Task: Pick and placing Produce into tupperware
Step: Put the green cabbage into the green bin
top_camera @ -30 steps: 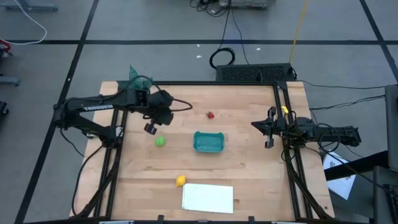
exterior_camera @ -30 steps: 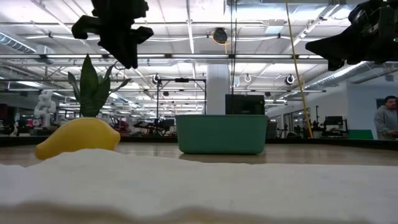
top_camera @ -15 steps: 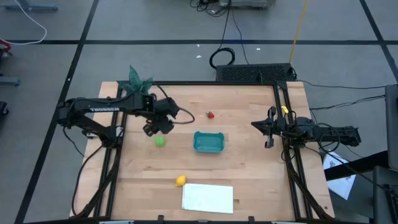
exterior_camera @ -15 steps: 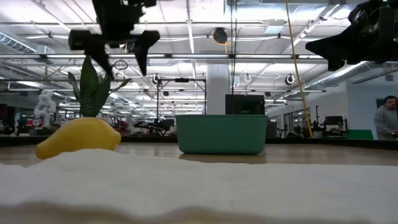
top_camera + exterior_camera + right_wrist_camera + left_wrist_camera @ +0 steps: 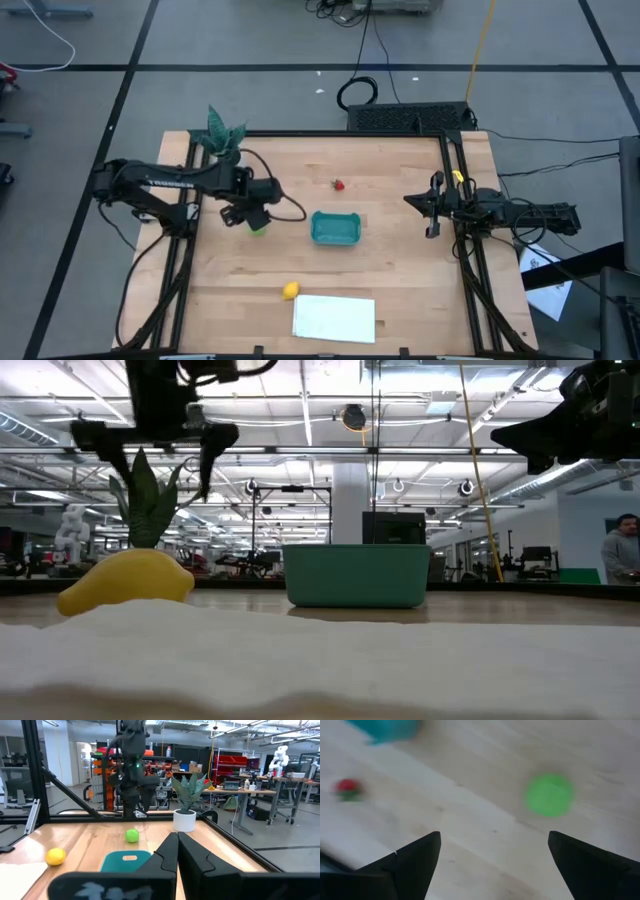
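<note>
A: Since a second ago your left claw [image 5: 256,215] has dropped and slid toward 5 o'clock. It was pinched and clear of the lime-green piece [image 5: 259,228]; now the fingers [image 5: 415,865] stand wide and it sits right over that piece, half covering it in the high view. Nothing held.

B: Right side?

A: No change. Right claw [image 5: 431,212] parked at the desk's 3 o'clock edge, fingers [image 5: 172,852] pressed together, empty.

B: Where's the rest of the produce?

A: Red piece [image 5: 339,184] toward 12 o'clock of the tupperware [image 5: 335,228], well apart from it. Yellow piece [image 5: 289,291] toward 7 o'clock of the tub, just beside the white sheet [image 5: 334,318] at the desk's [image 5: 400,270] 6 o'clock edge. None of the three has moved. The tub sits mid-desk, and I see nothing in it from above.

B: Room to move?

A: Bare wood between the lime piece and the tub, which lies at 3 o'clock of the piece. The potted plant [image 5: 222,132] is at the far left corner, behind your left arm. Frame rails run down both side edges. Wide open strip between the tub and the right claw.
</note>
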Action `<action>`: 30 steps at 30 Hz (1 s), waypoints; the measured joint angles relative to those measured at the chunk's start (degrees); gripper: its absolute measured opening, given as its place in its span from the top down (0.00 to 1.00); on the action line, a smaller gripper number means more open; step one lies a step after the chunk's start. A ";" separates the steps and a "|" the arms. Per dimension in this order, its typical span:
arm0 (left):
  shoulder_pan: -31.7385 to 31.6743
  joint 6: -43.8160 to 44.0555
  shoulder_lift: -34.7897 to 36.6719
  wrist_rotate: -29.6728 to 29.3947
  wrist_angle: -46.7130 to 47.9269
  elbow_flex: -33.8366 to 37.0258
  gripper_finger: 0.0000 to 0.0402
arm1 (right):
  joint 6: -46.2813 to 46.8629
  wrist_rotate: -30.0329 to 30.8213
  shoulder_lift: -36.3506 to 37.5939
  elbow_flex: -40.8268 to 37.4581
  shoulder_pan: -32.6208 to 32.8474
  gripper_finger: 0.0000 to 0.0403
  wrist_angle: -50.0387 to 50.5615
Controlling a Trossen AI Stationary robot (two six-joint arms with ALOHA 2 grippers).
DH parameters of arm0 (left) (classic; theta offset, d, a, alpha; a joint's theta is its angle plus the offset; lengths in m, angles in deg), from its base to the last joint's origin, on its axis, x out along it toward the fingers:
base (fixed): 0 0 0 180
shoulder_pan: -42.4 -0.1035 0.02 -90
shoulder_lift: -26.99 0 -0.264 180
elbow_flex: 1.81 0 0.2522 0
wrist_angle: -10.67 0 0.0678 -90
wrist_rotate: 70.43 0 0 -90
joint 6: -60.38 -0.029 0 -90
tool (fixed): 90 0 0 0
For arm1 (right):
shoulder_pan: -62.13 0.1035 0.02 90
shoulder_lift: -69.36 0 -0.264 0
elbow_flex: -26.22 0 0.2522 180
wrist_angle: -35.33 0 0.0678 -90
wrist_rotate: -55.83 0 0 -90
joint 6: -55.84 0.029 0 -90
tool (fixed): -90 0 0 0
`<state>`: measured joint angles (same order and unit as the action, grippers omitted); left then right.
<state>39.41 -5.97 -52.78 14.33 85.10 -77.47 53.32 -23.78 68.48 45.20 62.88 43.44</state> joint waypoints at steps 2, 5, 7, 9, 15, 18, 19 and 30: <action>1.13 0.00 -0.21 0.09 -0.01 1.84 0.07 | -0.11 0.02 0.00 0.00 -0.02 1.00 0.02; 2.80 -0.66 -0.09 0.07 -0.19 4.77 0.07 | -0.14 0.02 0.00 0.00 0.00 1.00 0.07; 3.67 -0.88 -0.15 -0.32 -0.53 6.93 0.07 | -0.33 0.04 0.00 0.00 -0.02 1.00 0.07; 4.30 -0.94 -0.15 -0.86 -0.87 8.85 0.07 | -0.35 0.02 0.00 0.00 0.00 1.00 0.07; 5.75 -1.91 -0.13 -2.32 -6.07 12.06 0.07 | -0.35 0.04 0.00 0.00 -0.01 1.00 0.07; 6.06 -4.15 -0.13 -2.79 -9.32 12.29 0.07 | -0.35 0.03 0.00 0.00 0.00 1.00 0.07; 6.12 -4.69 -0.13 -2.82 -10.45 12.29 0.07 | -0.35 0.04 0.00 0.00 -0.02 1.00 0.07; 6.09 -8.97 -0.12 -2.65 -10.76 12.29 0.07 | -0.35 0.04 0.00 0.00 0.00 1.00 0.07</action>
<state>45.50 -14.94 -52.90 11.68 74.35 -65.17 52.97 -23.73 68.48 45.20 62.88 43.51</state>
